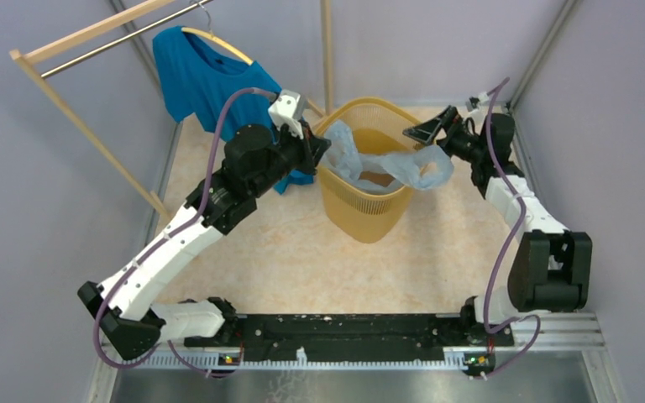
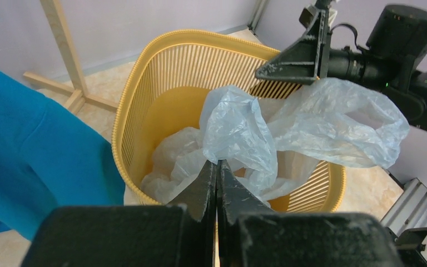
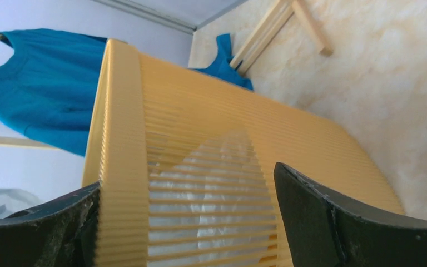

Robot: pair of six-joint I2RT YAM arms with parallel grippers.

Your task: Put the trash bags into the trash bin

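The yellow trash bin (image 1: 368, 214) stands mid-table, back of centre. A pale blue-grey trash bag (image 1: 386, 165) stretches across its mouth, one end bulging out past the right rim, while more film lies inside the bin (image 2: 144, 78). At the bin's left rim my left gripper (image 1: 317, 148) is shut, its tips (image 2: 217, 166) pinching a fold of the bag (image 2: 239, 130). My right gripper (image 1: 427, 134) is open at the right rim. In the right wrist view its fingers (image 3: 333, 217) straddle the bin's ribbed wall (image 3: 200, 128), and the bag (image 3: 211, 194) shows through the slats.
A teal T-shirt (image 1: 197, 75) hangs on a wooden rack (image 1: 76, 50) at the back left, close behind my left arm. A wooden post (image 1: 327, 50) stands just behind the bin. Grey walls close in both sides.
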